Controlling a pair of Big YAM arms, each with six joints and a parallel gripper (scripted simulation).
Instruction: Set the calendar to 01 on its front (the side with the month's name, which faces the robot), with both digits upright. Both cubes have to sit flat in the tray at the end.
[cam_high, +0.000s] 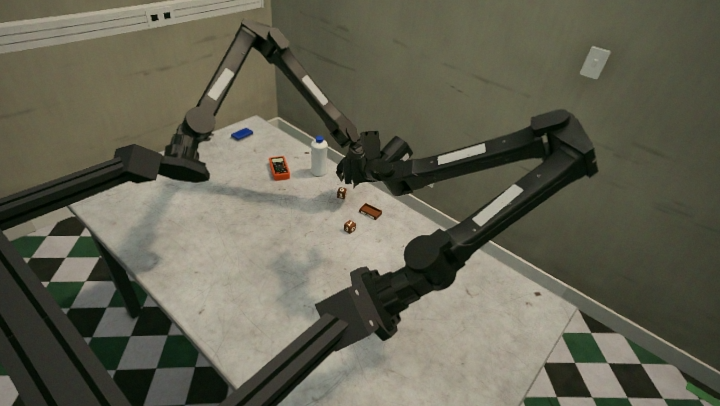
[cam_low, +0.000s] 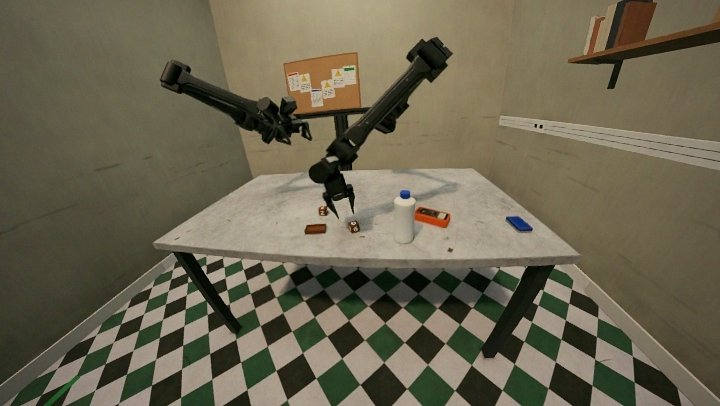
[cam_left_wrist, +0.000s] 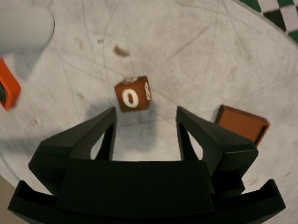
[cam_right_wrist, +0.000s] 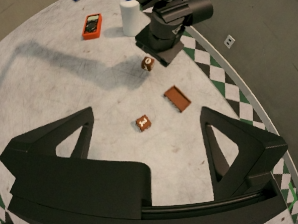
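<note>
Plainly, right wrist view shows cube's (cam_high: 349, 226) (cam_low: 322, 210) (cam_right_wrist: 143, 123) 1, exterior its 2 (left gripper (cam_high: 355, 149) (cam_low: 345, 215) (cam_left_wrist: 147, 108) (cam_right_wrist: 161, 50) half-spread, right gripper (cam_high: 346, 178) (cam_low: 300, 140) (cam_right_wrist: 147, 109) wide).

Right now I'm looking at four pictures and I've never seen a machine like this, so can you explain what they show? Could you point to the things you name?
You are looking at two black robot arms working over one pale table. One picture looks down from above and one looks across the table from outside. The other two come from small cameras on the arms, one near each gripper.

On the table are two brown cubes with white digits (cam_high: 341, 193) (cam_low: 353, 226) (cam_left_wrist: 132, 95) (cam_right_wrist: 147, 63) (cam_high: 349, 226) (cam_low: 323, 210) (cam_right_wrist: 143, 123), a small brown tray (cam_high: 370, 211) (cam_low: 315, 229) (cam_left_wrist: 241, 124) (cam_right_wrist: 177, 98), a white bottle with a blue cap (cam_high: 318, 157) (cam_low: 404, 220) (cam_left_wrist: 25, 30) (cam_right_wrist: 130, 19), an orange meter (cam_high: 279, 167) (cam_low: 432, 217) (cam_left_wrist: 9, 86) (cam_right_wrist: 92, 26) and a flat blue thing (cam_high: 242, 133) (cam_low: 519, 223).

Nothing is held: the left gripper (cam_low: 345, 215) (cam_left_wrist: 146, 112) is partly open above one cube, and the right gripper (cam_low: 298, 139) (cam_right_wrist: 146, 112) is wide open.
</note>
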